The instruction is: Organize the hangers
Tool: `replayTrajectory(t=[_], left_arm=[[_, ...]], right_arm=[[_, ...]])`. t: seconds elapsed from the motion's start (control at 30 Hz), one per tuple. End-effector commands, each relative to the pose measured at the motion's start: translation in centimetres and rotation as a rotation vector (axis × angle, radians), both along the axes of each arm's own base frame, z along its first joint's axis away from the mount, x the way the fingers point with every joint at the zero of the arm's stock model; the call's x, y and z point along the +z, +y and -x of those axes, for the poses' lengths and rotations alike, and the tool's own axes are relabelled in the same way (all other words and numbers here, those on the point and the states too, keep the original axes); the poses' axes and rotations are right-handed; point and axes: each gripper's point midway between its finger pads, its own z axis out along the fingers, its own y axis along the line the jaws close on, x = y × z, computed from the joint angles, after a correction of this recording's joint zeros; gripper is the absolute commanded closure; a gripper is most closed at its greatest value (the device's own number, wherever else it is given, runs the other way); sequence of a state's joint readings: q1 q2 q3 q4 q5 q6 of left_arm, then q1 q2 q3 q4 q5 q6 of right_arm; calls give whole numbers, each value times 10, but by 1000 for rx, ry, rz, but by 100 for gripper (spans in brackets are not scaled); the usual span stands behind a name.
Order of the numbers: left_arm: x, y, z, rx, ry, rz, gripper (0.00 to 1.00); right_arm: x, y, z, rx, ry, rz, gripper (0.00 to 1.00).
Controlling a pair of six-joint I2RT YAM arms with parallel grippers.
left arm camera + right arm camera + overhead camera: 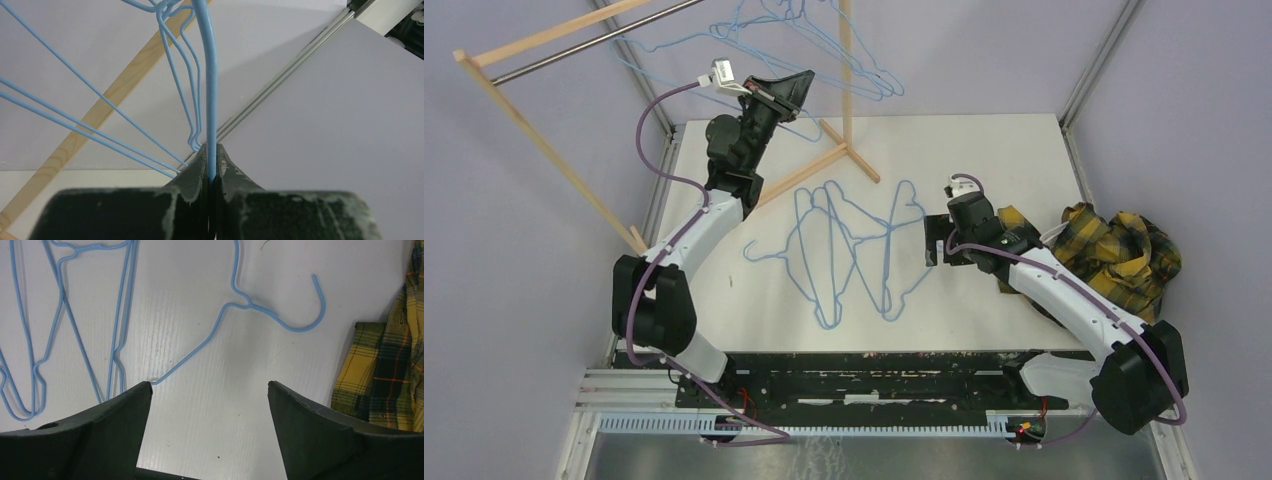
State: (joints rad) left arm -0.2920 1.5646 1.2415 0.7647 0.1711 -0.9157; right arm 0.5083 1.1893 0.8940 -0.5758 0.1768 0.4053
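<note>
Several light-blue wire hangers [886, 240] lie overlapping on the white table [984, 150]. Others hang at the back by the rack [876, 82]. My left gripper [796, 88] is raised up at the rack and shut on the wire of one hanger [212, 90]; in the left wrist view the wire runs straight up from between its closed fingertips [212, 150]. My right gripper [932, 253] hovers low over the table, just right of the pile, open and empty [209, 385]. One hanger's hook [300, 325] lies ahead of it.
A wooden rack [554, 150] with a metal rod [594, 45] stands at the back left; its foot [854, 155] reaches onto the table. A yellow-and-dark plaid shirt [1114, 250] lies crumpled at the right edge, close to my right arm. Purple cables run along both arms.
</note>
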Motion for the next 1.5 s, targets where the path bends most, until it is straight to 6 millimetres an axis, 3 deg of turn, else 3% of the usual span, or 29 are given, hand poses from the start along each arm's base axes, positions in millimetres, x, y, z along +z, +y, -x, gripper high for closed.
replayTrajectory(t=[0.0,0.27,0.4,0.63,0.87,1.13,1.2,1.27,1.47], left_arm=[[25,-6,4,-61,-41,49,97],[-17,-40,-16,-222,111,-34,97],[-35,-47,-25,-247,172,-63,97],[-46,-52,-32,-266,210,-66,96],[-50,-51,-28,-264,216,-82,57],[-35,-43,-19,-221,188,-127,28],[-31,-40,-15,-208,177,-139,10],[-27,-36,-13,-194,172,-149,2],[-14,-21,-2,-140,150,-171,1]], right_arm=[[10,9,-13,9,-40,-37,6],[3,8,-14,-5,-31,-38,6],[0,9,-15,-7,-22,-43,5],[-5,4,-14,-15,-16,-32,5],[-9,1,-12,-23,-5,-34,4],[-10,1,-9,-21,1,-43,3],[-10,0,-8,-19,2,-42,3],[-11,0,-8,-18,4,-43,3],[-12,2,-7,-9,7,-53,3]])
